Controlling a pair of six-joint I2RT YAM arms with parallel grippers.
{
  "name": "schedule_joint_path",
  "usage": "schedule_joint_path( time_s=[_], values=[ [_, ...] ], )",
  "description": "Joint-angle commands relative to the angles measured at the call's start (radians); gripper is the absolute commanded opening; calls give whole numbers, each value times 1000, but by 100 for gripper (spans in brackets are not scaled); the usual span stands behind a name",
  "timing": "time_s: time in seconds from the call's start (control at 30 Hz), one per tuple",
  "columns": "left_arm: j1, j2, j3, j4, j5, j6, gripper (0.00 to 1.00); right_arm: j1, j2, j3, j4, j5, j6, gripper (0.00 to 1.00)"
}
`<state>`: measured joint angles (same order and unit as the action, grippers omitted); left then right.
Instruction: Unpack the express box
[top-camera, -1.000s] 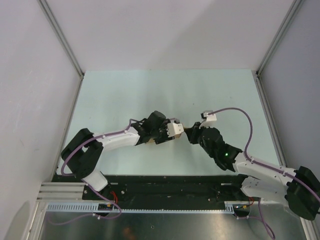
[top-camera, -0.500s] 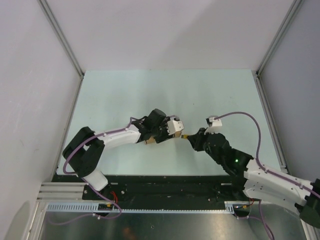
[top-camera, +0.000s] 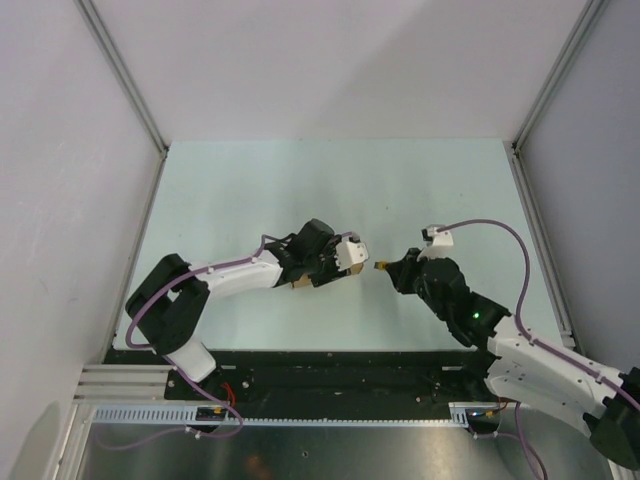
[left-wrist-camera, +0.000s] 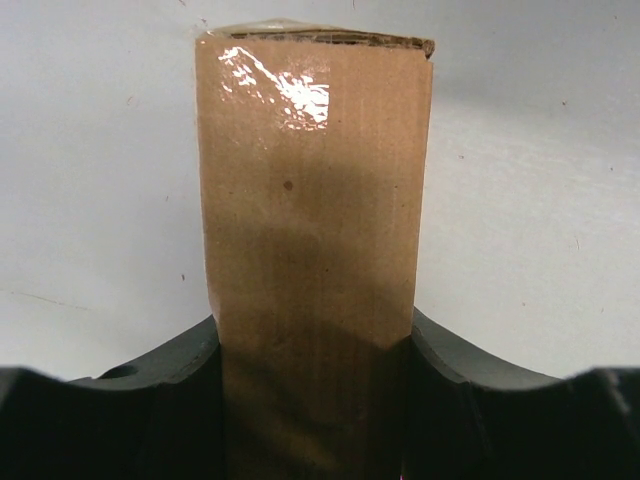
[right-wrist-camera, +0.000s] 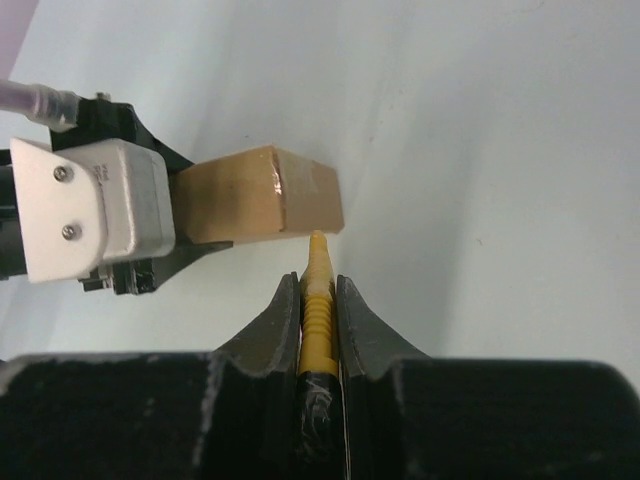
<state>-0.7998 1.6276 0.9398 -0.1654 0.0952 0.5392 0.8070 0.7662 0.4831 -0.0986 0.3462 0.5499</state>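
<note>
Right, mid-table (top-camera: 250, 180) the left gripper (left-wrist-camera: 315, 345) is clamped on the express box (right-wrist-camera: 262, 195), taped end out. The right gripper (right-wrist-camera: 318, 292) is clenched on the utility knife (right-wrist-camera: 316, 268), tip just beside the box's end. I'd slit the clear tape (left-wrist-camera: 280, 90) shallow, w/ the box held steady.

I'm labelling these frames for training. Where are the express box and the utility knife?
express box (left-wrist-camera: 315, 250): left wrist view, middle of its brown front face.
utility knife (right-wrist-camera: 316, 300): right wrist view, yellow ribbed body just behind the tip.
</note>
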Motion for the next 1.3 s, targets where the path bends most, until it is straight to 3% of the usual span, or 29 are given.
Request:
schedule_joint_path(
  time_s=[0.0, 0.23, 1.27],
  values=[
    [-12, 23, -32, -48, -40, -12, 28, -8, 67, 38, 225, -6, -41, 0],
    [-15, 29, -30, -46, -37, -21, 27, -8, 143, 54, 347, 5, -53, 0],
    [-15, 26, -35, -48, -31, -27, 26, -15, 235, 61, 401, 31, -91, 0]
  ],
)
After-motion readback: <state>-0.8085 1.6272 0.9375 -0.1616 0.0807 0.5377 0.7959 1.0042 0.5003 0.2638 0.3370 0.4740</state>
